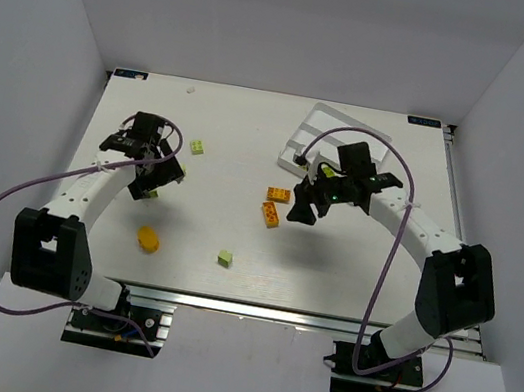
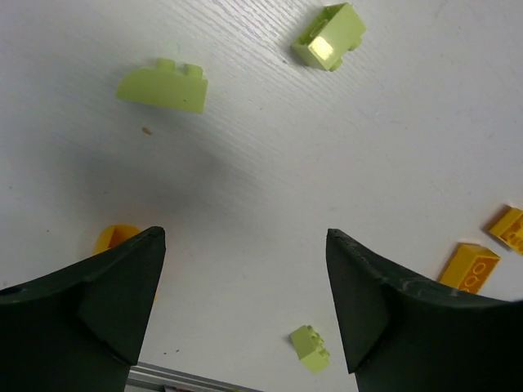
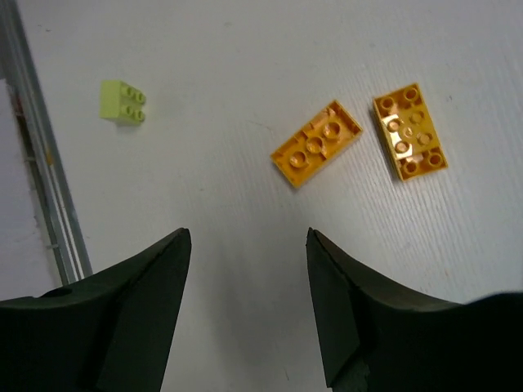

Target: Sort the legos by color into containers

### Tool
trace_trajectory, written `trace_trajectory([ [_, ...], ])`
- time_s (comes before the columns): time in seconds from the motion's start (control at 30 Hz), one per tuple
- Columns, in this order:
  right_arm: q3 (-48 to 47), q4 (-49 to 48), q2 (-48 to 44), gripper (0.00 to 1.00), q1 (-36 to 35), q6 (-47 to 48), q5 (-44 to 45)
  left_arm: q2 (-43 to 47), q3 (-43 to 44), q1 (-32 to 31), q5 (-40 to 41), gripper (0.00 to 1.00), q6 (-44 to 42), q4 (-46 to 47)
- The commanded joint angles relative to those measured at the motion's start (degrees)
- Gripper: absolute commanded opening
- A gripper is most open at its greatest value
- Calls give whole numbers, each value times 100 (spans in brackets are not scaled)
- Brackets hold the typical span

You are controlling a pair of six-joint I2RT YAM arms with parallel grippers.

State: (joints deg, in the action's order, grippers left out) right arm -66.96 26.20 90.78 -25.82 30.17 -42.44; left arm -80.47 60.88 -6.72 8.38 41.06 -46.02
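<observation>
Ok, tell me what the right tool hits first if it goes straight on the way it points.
Most likely bare table: the open right tool points at white surface beside the upturned orange brick. Depth is unclear, so it might clip that brick.

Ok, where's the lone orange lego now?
In the top view the orange lego lies near the table's front edge, left side, by the left gripper, a lime lego to its right.
</observation>
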Motion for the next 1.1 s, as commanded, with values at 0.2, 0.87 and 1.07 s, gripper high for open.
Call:
trace_trajectory([
  [0.2,-283,-465,176,72,-608,-2498,2204,1137,-339,223,-602,96,367,-803],
  [0.87,-977,-492,1231,76,-1267,-3448,3409,2096,-244,338,497,98,359,-1823],
  [1.07,-977,-449,1170,73,-1276,-3343,3461,1930,-191,338,524,94,368,-1709],
])
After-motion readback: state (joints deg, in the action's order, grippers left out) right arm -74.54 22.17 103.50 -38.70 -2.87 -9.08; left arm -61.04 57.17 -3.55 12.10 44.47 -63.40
